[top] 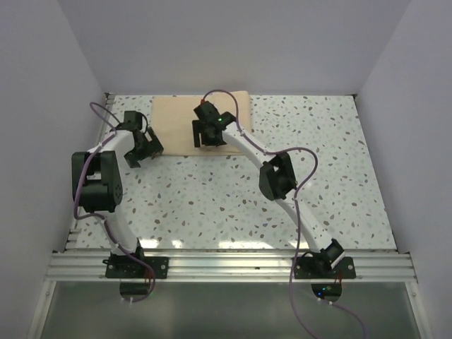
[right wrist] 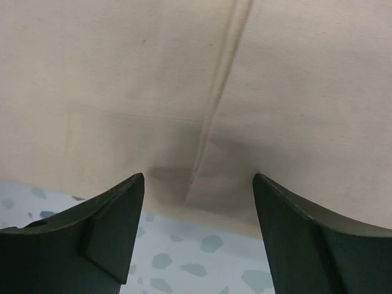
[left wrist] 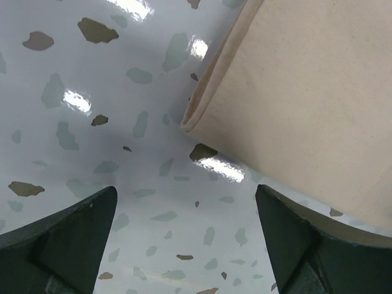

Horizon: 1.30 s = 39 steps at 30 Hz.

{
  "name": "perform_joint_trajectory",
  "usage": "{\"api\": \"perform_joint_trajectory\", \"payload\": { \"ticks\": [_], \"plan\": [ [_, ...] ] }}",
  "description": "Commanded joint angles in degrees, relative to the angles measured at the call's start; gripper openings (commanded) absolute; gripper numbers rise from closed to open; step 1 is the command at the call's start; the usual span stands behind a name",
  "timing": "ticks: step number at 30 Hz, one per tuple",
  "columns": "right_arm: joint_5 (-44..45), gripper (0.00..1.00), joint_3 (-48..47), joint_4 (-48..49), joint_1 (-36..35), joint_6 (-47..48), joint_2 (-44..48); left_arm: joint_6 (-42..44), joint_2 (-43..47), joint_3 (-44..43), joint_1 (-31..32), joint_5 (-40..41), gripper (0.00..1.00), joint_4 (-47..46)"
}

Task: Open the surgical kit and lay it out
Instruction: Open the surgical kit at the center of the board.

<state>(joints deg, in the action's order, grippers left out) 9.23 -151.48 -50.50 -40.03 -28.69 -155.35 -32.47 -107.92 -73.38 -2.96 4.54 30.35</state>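
Beige folded cloth wrap (top: 173, 120) lies flat at the far edge of the white speckled tabletop (top: 212, 205) and is still closed. No tray or instruments are visible, so assume they're inside. Your right gripper (right wrist: 199, 184) is wide open and empty, hovering over the wrap's near edge and straddling the flap seam (right wrist: 214, 110). Your left gripper (left wrist: 187, 196) is also wide open and empty, over bare table just beside the wrap's near-left corner (left wrist: 187, 125). Step in hand is probably the first unfold. I can't tell which side of the seam is the top layer, so check that before committing. Drop the right fingers at a shallow angle onto the seam's lower end and pinch the top layer only; clamping through the stack would drag the whole bundle. Peel low and sideways, not up, so whatever is inside doesn't tip or slide. Consider pressing the left gripper on that corner as an anchor. Cloth is limp, so expect it to sag and fold back if you release early.
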Motion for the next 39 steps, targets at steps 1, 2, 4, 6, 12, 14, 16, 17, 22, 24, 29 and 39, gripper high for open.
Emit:
{"api": "perform_joint_trajectory", "payload": {
  "ticks": [1, 2, 4, 6, 12, 14, 16, 17, 22, 24, 29, 39],
  "plan": [
    [6.7, 0.75, 0.2, -4.5, 1.5, 1.8, 0.4, -2.1, 4.0, 2.7, 0.1, -1.7, 1.0, -4.1],
    [8.2, 0.72, 1.3, -5.1, 1.5, 2.0, 0.4, -2.2, 3.9, 3.2, 0.1, -2.1, 1.0, -4.3],
    [9.0, 0.63, 1.8, -6.4, 1.7, 2.2, -0.2, -2.2, 3.9, 4.4, 0.1, -2.8, 1.0, -4.8],
    [10.2, 0.41, 1.8, -6.7, 2.0, 2.8, -0.5, -1.9, 3.9, 4.9, 0.1, -2.8, 1.0, -4.8],
    [10.7, 0.0, 2.3, -7.1, 2.6, 3.4, 1.4, -0.7, 3.2, 3.3, 0.1, -3.1, 1.0, -4.9],
    [11.0, 0.0, 2.2, -7.0, 2.9, 3.5, 4.2, -0.3, 2.9, 2.5, 0.1, -3.4, 0.99, -5.0],
    [13.2, 0.0, 2.4, -7.2, 3.6, 3.5, 6.9, -0.1, 1.9, 1.1, 0.1, -3.5, 1.0, -4.6],
    [14.4, 0.0, 2.9, -7.4, 4.1, 3.5, 10.2, 0.1, 1.6, 0.4, 0.1, -3.5, 1.0, -4.4],
    [21.5, 0.0, 17.5, -6.9, 9.7, 2.1, 24.0, 0.5, -1.7, -3.3, 0.1, -3.1, 1.0, -3.1],
    [23.1, 0.0, 23.9, -5.8, 11.9, 1.4, 31.0, 0.4, -2.9, -4.2, 0.1, -3.5, 0.99, -3.1],
    [24.6, 0.0, 40.6, -2.1, 18.1, 1.5, 38.0, -0.1, -4.4, -5.0, 0.1, -4.3, 0.95, -3.8],
    [27.8, 0.0, 39.2, -11.1, 25.9, -3.1, 28.5, 0.2, -6.8, -7.4, 4.9, -5.1, 0.9, -5.4]
  ]
}}
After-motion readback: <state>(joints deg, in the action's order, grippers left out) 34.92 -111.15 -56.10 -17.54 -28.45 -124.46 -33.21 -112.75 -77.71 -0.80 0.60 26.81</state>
